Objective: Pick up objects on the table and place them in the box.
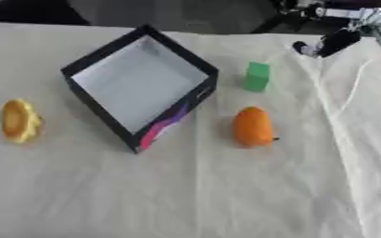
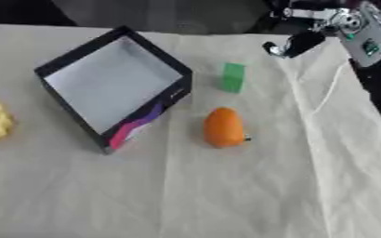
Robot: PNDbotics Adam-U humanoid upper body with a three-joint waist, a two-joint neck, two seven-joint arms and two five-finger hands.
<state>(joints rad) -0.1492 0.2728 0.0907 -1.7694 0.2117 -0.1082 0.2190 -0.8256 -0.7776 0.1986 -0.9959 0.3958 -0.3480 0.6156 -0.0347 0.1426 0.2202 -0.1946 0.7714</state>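
Box [image 1: 137, 79] sits empty on the bench [image 1: 193, 195]; orange fruit [image 1: 252, 126] and green block [image 1: 256, 76] right of it, yellow thing [image 1: 18, 121] left. Right robot hand [image 2: 295, 44] hangs beyond the block, can't tell its fingers.

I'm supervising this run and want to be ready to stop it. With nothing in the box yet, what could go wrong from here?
1. The orange fruit is rounded and lies on its side, so it may roll away when the fingers close on it.
2. The green block stands close to the box, so a reach for it could nudge the wall and shift the box.
3. The wrinkled cloth could bunch up under a sliding hand.
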